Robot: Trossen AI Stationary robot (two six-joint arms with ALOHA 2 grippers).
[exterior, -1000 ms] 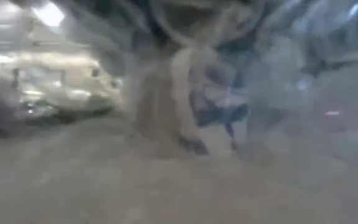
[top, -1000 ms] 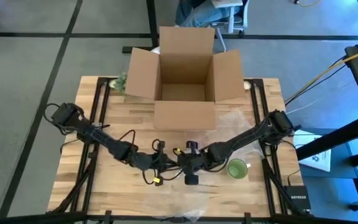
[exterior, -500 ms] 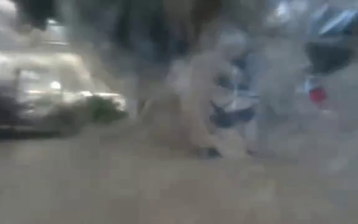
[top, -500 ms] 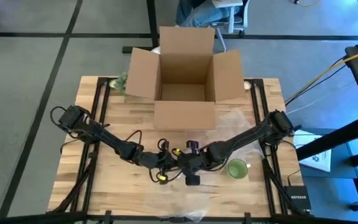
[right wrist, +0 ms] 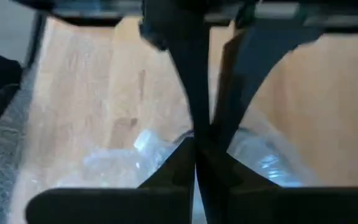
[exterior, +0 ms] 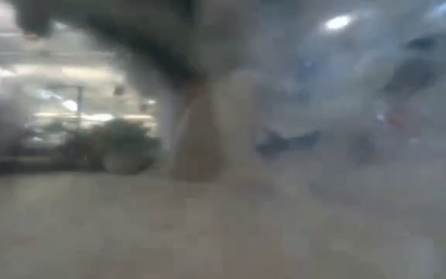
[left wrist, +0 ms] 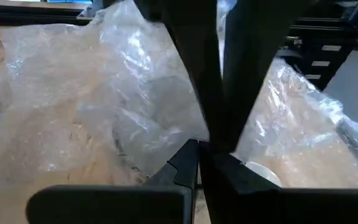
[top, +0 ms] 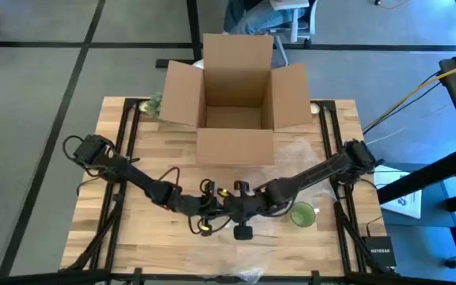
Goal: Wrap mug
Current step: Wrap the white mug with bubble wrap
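- Wooden table (top: 133,134) on a grey floor, open box (top: 234,87) at its far edge, a seated person partly visible beyond.
- Both arms meet low at the table's front centre; left gripper (top: 210,207) has stayed close to the right gripper (top: 236,207) over the last second.
- Left fingers (left wrist: 194,81) are pressed together on clear wrap (left wrist: 104,106); right fingers (right wrist: 194,93) are also closed, wrap pinched between them.
- Green mug (top: 302,214) stands bare just right of the right gripper, apart from both.
- Low view is fogged by plastic, so the sheet is lifted up front.
- Judgement: wrap gathered, mug not yet covered; early stage.
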